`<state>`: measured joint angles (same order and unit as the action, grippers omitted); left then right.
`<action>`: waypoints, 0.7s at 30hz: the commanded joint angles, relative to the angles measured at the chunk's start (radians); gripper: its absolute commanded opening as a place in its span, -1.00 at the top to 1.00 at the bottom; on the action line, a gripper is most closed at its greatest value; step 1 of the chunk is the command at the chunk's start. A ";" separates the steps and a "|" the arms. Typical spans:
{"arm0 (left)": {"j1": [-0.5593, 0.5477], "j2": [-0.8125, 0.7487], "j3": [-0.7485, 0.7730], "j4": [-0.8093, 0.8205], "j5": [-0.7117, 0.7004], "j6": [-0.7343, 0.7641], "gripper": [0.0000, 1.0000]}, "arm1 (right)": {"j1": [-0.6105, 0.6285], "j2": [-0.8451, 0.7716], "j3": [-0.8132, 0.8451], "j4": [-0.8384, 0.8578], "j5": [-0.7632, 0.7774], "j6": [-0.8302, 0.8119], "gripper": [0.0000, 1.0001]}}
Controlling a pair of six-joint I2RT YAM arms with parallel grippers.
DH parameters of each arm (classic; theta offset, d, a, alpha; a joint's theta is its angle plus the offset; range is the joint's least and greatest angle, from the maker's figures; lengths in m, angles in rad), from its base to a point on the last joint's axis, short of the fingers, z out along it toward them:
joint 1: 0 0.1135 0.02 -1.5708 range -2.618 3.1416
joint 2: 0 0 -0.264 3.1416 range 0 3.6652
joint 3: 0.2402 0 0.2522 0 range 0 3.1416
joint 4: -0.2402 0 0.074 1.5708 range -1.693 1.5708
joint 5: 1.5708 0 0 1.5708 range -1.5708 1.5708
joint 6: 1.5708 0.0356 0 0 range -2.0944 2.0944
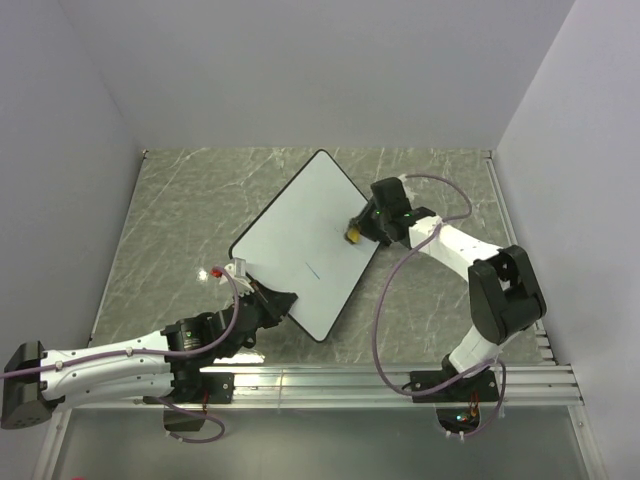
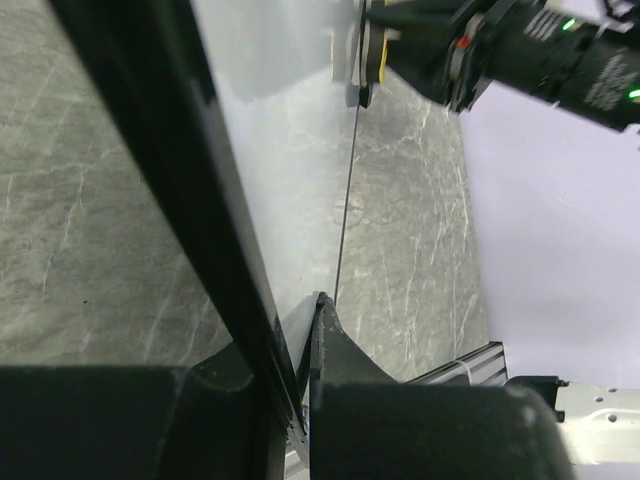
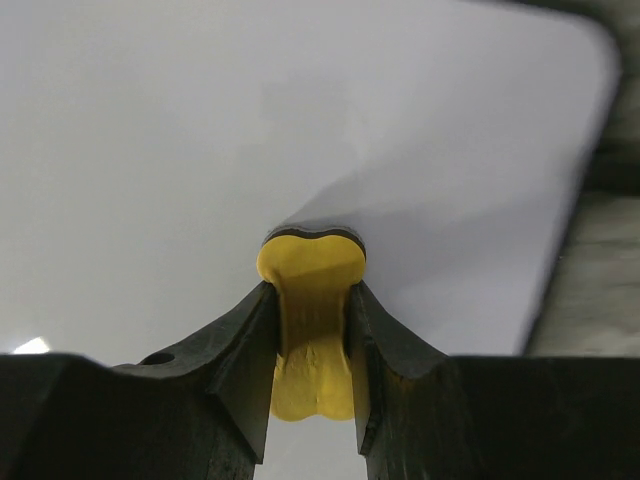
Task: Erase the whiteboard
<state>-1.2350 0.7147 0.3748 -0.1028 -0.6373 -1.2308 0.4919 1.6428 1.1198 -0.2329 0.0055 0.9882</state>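
surface: grey marbled table (image 1: 170,230); on it: whiteboard (image 1: 300,240), perhaps tilted

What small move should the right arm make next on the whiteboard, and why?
Probably slide the yellow eraser across the whiteboard to the short blue stroke near its middle. The right jaws grip the eraser at the board's right edge, and that stroke seems the clearest mark visible.
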 commanded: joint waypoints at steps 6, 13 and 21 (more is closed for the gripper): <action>-0.070 0.032 -0.030 -0.380 0.360 0.109 0.99 | -0.052 0.100 -0.052 -0.063 -0.015 -0.092 1.00; -0.070 0.032 -0.028 -0.387 0.357 0.105 0.99 | 0.020 0.120 0.104 -0.104 -0.055 -0.040 1.00; -0.069 0.029 -0.027 -0.391 0.350 0.099 0.99 | 0.108 0.084 0.163 -0.131 -0.079 0.029 1.00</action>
<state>-1.2427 0.7139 0.3805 -0.1104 -0.6460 -1.2335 0.5556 1.7061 1.2922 -0.2924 0.0105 0.9798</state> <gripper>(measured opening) 0.117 0.375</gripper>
